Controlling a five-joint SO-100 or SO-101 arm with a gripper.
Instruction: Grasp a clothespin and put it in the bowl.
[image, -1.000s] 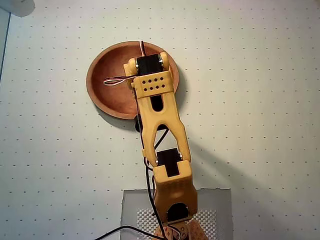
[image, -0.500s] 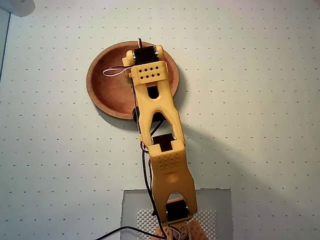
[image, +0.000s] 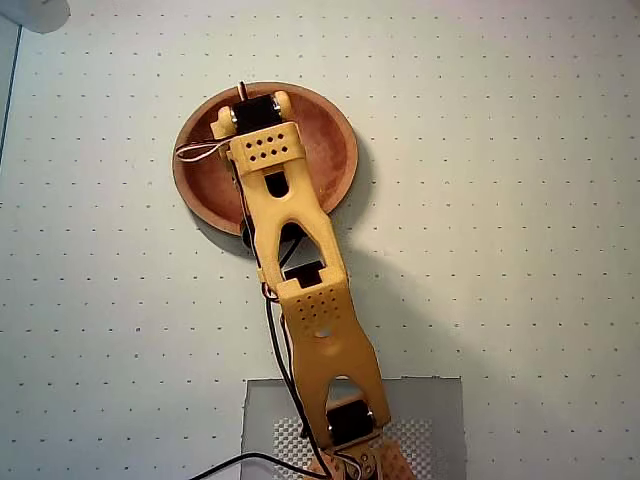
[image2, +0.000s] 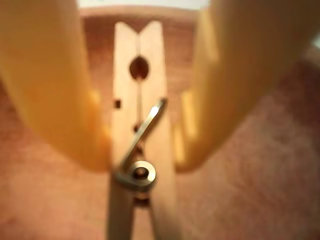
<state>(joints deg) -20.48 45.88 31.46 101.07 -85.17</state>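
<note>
In the wrist view a pale wooden clothespin (image2: 139, 115) with a metal spring stands upright between my two yellow fingers (image2: 60, 95), which press on its sides. My gripper (image2: 142, 155) is shut on it. Behind it is the reddish-brown inside of the bowl (image2: 260, 165). In the overhead view the yellow arm reaches over the round wooden bowl (image: 335, 150), and the gripper and clothespin are hidden under the arm's wrist.
The table is a pale dotted mat (image: 500, 250). A grey base plate (image: 430, 410) lies under the arm's foot at the bottom. Black and white cables (image: 195, 152) run along the arm.
</note>
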